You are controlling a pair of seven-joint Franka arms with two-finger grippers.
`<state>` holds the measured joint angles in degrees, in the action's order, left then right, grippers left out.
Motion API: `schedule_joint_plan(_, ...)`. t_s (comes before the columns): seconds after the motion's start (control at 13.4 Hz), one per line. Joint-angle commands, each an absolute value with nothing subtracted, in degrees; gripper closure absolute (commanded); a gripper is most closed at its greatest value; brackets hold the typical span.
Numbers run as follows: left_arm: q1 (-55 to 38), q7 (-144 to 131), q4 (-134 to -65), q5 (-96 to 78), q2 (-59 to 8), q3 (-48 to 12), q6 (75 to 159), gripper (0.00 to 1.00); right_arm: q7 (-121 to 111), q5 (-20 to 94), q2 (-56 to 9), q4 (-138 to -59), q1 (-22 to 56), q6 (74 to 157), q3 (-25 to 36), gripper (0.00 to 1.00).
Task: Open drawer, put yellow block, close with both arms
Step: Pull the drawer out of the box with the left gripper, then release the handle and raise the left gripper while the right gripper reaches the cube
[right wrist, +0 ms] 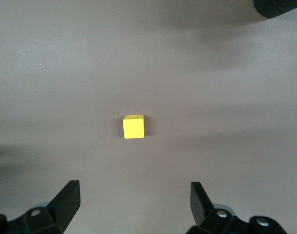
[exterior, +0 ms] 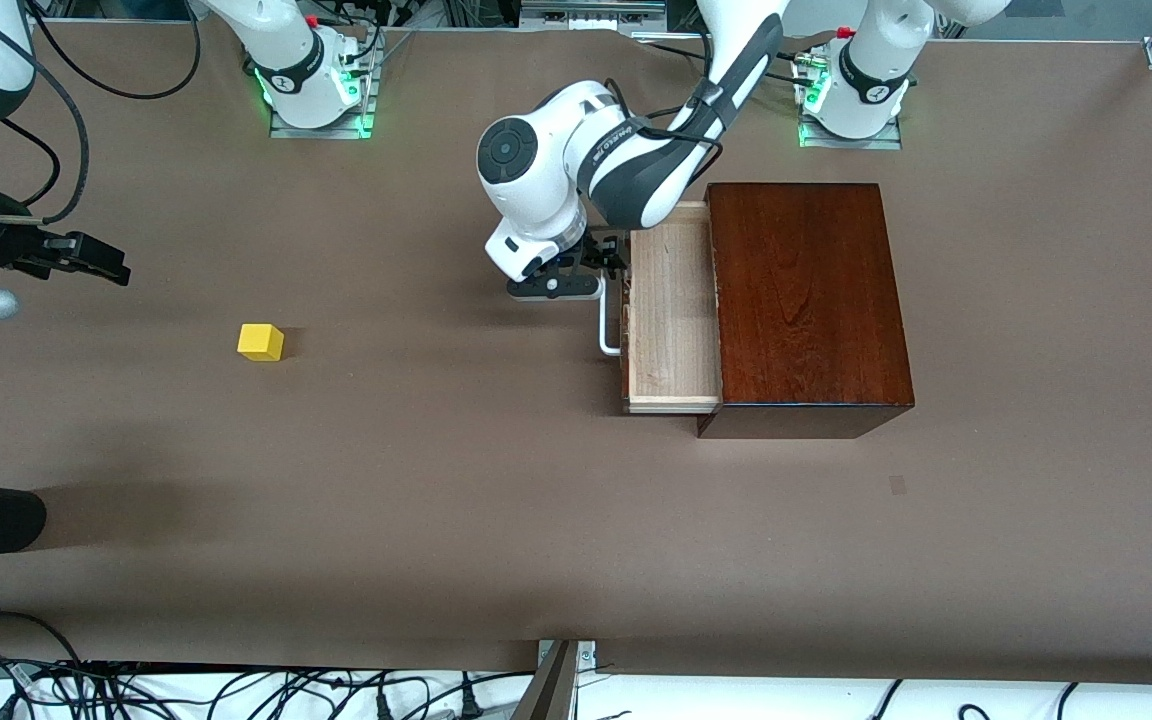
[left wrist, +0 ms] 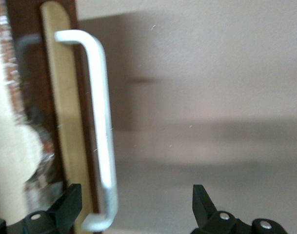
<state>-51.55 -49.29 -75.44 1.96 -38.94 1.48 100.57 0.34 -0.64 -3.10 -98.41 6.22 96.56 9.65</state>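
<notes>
Under the wide-open, empty right gripper [right wrist: 133, 204], the yellow block [right wrist: 133, 126]; left gripper [left wrist: 136, 209] open astride the drawer handle [left wrist: 102, 131].

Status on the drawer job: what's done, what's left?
Done: the drawer is pulled out of the box, tray empty. In hand: the left gripper sits open by the handle, not clamped on it; the right gripper is open above the table, with the block in its wrist view. Left: pick the block, drop it in, close with both arms.
</notes>
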Motion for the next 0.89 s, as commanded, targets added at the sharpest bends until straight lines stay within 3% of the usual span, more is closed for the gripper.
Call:
schedule_joint_plan(0.0,-51.86,-49.92,-75.23,0.27,-35.43,1.85,95.21,0.00,1.05,-0.70,-1.76,-99.32,5.89,96.77,9.14,0.00)
schedule_joint_plan(0.3,-48.10,-49.75,-72.33,-1.57,-28.59,0.62,89.74,0.00,1.05,-0.62,-2.20,-101.15,5.89,99.21,9.14,0.00)
schedule_joint_plan(0.82,-31.31,-43.18,-78.74,-2.55,-15.23,-1.67,88.16,0.00,1.14,-0.18,-2.11,-116.43,6.15,117.66,8.70,0.00)
